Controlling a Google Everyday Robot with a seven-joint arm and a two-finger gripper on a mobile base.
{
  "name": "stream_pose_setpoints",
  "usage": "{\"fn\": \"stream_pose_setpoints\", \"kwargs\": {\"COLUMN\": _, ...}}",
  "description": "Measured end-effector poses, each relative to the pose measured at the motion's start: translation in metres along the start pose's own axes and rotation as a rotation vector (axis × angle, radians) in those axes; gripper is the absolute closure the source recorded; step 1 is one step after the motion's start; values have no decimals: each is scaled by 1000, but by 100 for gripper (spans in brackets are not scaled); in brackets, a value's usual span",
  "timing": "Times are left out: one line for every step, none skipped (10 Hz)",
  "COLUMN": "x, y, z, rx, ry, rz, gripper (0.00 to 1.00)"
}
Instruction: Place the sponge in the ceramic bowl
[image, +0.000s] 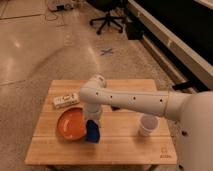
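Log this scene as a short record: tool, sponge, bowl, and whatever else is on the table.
tool: shut on sponge, at right rim of bowl
sponge: dark blue, upright, at bowl's rim, not yet inside
bowl: orange, on table, left side
cup: white, right side
bottle: white, behind bowl

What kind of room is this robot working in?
Probably an office or lab: a wheeled office chair stands on a polished floor marked with a blue tape cross, beyond a small wooden table. The gripper holds the sponge at the edge of the bowl.
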Motion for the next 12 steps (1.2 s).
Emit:
{"fn": "stream_pose_setpoints", "kwargs": {"x": -5, "y": -18, "z": -3, "rx": 18, "ry": 3, "rz": -23, "gripper": 78}}
{"fn": "stream_pose_setpoints", "kwargs": {"x": -9, "y": -32, "z": -4, "rx": 32, "ry": 4, "rz": -40, "gripper": 68}}
{"fn": "stream_pose_setpoints", "kwargs": {"x": -10, "y": -44, "z": -5, "rx": 44, "ry": 9, "rz": -52, "gripper": 59}}
{"fn": "stream_pose_setpoints", "kwargs": {"x": -9, "y": -59, "z": -5, "rx": 56, "ry": 17, "rz": -62, "gripper": 48}}
{"fn": "stream_pose_setpoints", "kwargs": {"x": -7, "y": -73, "z": -6, "rx": 70, "ry": 31, "rz": -69, "gripper": 38}}
{"fn": "stream_pose_setpoints", "kwargs": {"x": -4, "y": -85, "z": -7, "rx": 83, "ry": 42, "rz": -74, "gripper": 29}}
{"fn": "stream_pose_setpoints", "kwargs": {"x": 3, "y": -103, "z": -13, "rx": 113, "ry": 64, "rz": -69, "gripper": 21}}
{"fn": "stream_pose_setpoints", "kwargs": {"x": 6, "y": -109, "z": -15, "rx": 124, "ry": 74, "rz": -66, "gripper": 20}}
{"fn": "stream_pose_setpoints", "kwargs": {"x": 7, "y": -108, "z": -15, "rx": 124, "ry": 75, "rz": -63, "gripper": 20}}
{"fn": "stream_pose_setpoints", "kwargs": {"x": 8, "y": -107, "z": -15, "rx": 124, "ry": 75, "rz": -62, "gripper": 20}}
{"fn": "stream_pose_setpoints", "kwargs": {"x": 7, "y": -107, "z": -15, "rx": 124, "ry": 75, "rz": -62, "gripper": 20}}
{"fn": "stream_pose_setpoints", "kwargs": {"x": 7, "y": -107, "z": -15, "rx": 123, "ry": 74, "rz": -63, "gripper": 20}}
